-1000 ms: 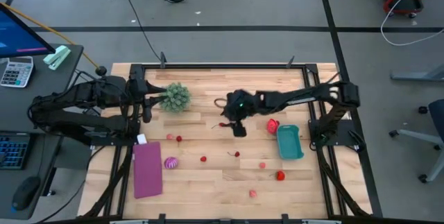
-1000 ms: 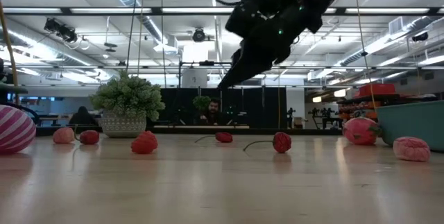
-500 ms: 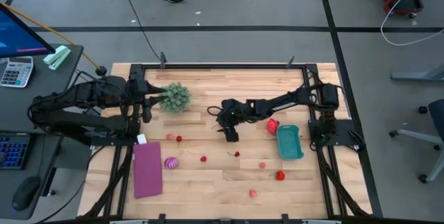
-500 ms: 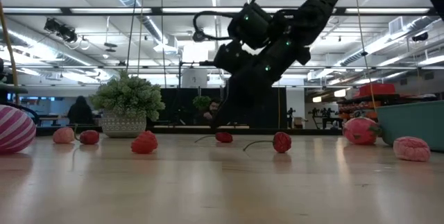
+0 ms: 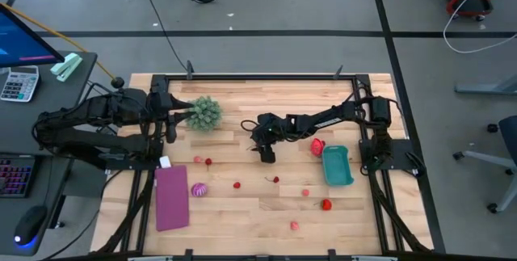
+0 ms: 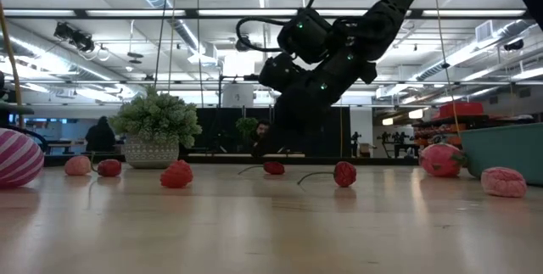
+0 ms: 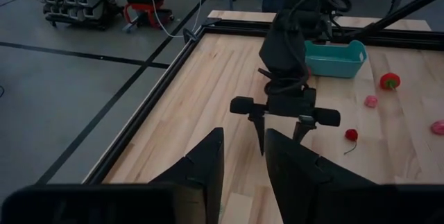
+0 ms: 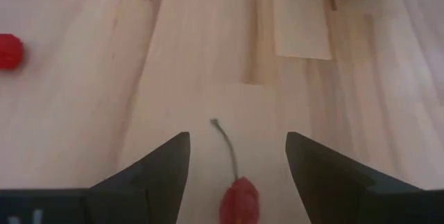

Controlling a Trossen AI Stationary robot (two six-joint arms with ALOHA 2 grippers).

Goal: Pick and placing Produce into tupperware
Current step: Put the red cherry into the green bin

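My right gripper (image 5: 262, 143) is open and hangs just above the table near its middle. In the right wrist view its fingers (image 8: 237, 144) stand on either side of a small red cherry (image 8: 239, 200) with a thin stem, without touching it. The low view shows this cherry (image 6: 273, 167) lying on the wood under the gripper (image 6: 270, 142). Other red and pink pieces (image 5: 275, 179) lie scattered, with a striped magenta ball (image 5: 199, 189) nearer the left. The teal tub (image 5: 337, 166) stands on the table's right. My left gripper (image 7: 243, 158) waits, open, by the green plant ball (image 5: 204, 113).
A purple mat (image 5: 171, 198) lies at the near left. A red dragon fruit (image 5: 317, 145) sits just left of the tub. More pieces lie toward the near edge (image 5: 294, 225) and near right (image 5: 325, 204). A black frame (image 5: 258, 77) runs round the table.
My right gripper has moved toward the table's left and come down to just over the cherry. Most of the descent came in the first half second; since then it has only shifted slightly. The produce has stayed in place.
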